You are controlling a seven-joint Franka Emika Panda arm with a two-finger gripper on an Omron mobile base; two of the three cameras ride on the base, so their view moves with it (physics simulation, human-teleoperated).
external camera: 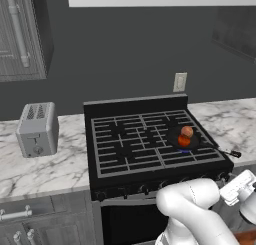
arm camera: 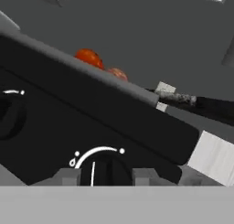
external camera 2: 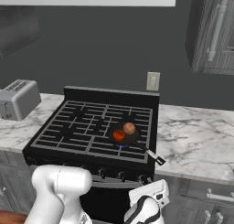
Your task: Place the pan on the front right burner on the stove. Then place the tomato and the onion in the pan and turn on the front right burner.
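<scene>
The black pan [external camera: 176, 137] [external camera 2: 130, 137] sits on the front right burner of the stove [external camera: 130, 149] [external camera 2: 82, 131], its long handle [external camera: 225, 150] [external camera 2: 151, 154] pointing toward the front right. Inside it lie the red-orange tomato [external camera: 183, 141] [external camera 2: 119, 135] [arm camera: 89, 57] and the duller onion [external camera: 187, 131] [external camera 2: 129, 127] [arm camera: 116, 73], touching each other. A blue glow shows under the pan. In the hand view my gripper [arm camera: 107, 176] is at the stove's front panel, its fingertips [arm camera: 68, 176] closed on either side of a dark knob [arm camera: 103, 170] with a white pointer line.
A silver toaster [external camera: 37, 129] [external camera 2: 18, 98] stands on the marble counter [external camera: 45, 164] [external camera 2: 196, 141] left of the stove. A wall outlet [external camera: 179, 82] [external camera 2: 152, 81] is behind the stove. Another knob [arm camera: 9, 113] sits left of the gripped one. Drawers with handles lie below the counter.
</scene>
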